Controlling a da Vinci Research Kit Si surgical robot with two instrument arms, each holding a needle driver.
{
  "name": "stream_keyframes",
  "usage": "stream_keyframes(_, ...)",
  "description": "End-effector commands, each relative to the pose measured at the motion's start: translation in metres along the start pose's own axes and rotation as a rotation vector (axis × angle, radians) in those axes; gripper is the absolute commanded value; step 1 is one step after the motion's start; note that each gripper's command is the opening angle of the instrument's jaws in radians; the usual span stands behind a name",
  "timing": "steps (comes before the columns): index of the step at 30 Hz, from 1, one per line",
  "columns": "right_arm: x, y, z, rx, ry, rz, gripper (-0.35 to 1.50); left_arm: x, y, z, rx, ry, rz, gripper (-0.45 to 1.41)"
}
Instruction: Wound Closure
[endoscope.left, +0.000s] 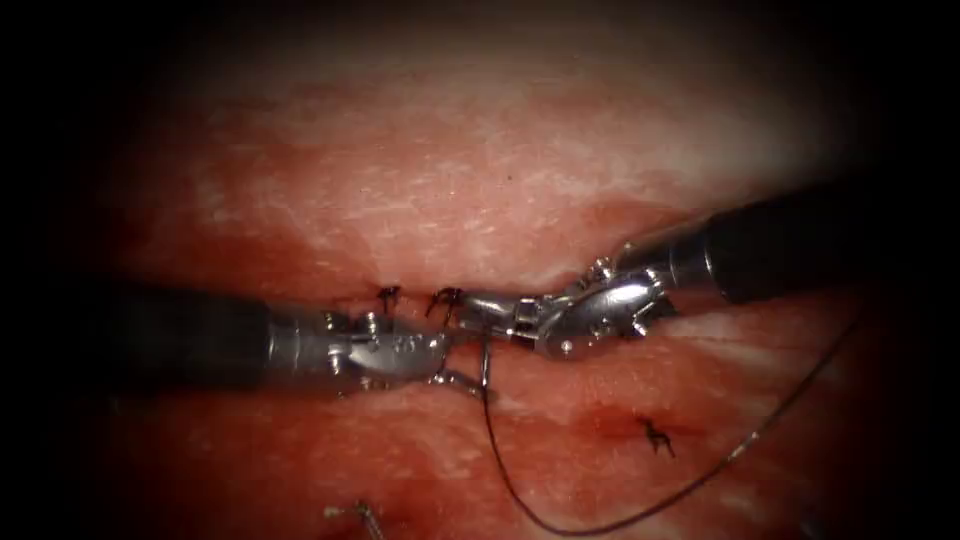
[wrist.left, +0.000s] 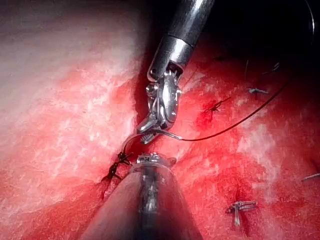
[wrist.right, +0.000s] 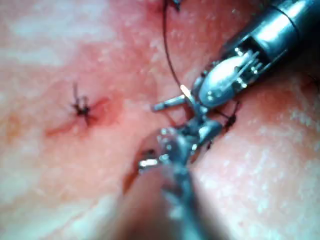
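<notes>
We see both tools meeting over the cut in the tissue (endoscope.left: 420, 200). The left end effector (endoscope.left: 462, 380) is open near the needle (endoscope.left: 486, 365) low on its curve. The right end effector (endoscope.left: 470, 305) grips the needle's upper part (tip region hidden by the tool). We cannot tell whether the needle enters the tissue. The thread (endoscope.left: 640, 515) trails from it rightwards. Tied knots (endoscope.left: 388, 295) sit along the cut.

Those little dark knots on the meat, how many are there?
3 knots on the tissue: two side by side along the cut, at and, just above the tools' tips, and one apart at lower right. More may hide under the tools.
</notes>
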Motion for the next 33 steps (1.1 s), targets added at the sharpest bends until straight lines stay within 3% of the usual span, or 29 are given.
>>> stream_keyframes(1,-0.0009,-0.0007,0.0003,0.013,-0.023,0.029,-0.35,-0.0004,0.0003,0.0007,-0.002,-0.001,-0.002,0.44)
stream_keyframes(10,-0.0038,-0.0007,0.0006,0.039,-0.103,0.272,-0.35,-0.0005,0.0003,0.0007,-0.003,-0.007,-0.001,0.42)
stream_keyframes(22,-0.0049,-0.0023,0.0007,0.108,-0.178,0.448,-0.35,-0.0005,0.0003,0.0006,-0.006,-0.016,0.000,0.42)
stream_keyframes(26,-0.0047,-0.0029,0.0007,0.149,-0.125,0.318,-0.35,-0.0005,0.0003,0.0005,-0.007,-0.016,0.000,0.42)
stream_keyframes(29,-0.0032,-0.0035,0.0005,0.168,-0.096,0.217,-0.35,-0.0005,0.0003,0.0005,-0.008,-0.019,0.000,0.42)
stream_keyframes(33,-0.0012,-0.0037,0.0006,0.169,-0.076,0.196,-0.35,-0.0006,0.0002,0.0005,-0.008,-0.018,0.000,0.42)
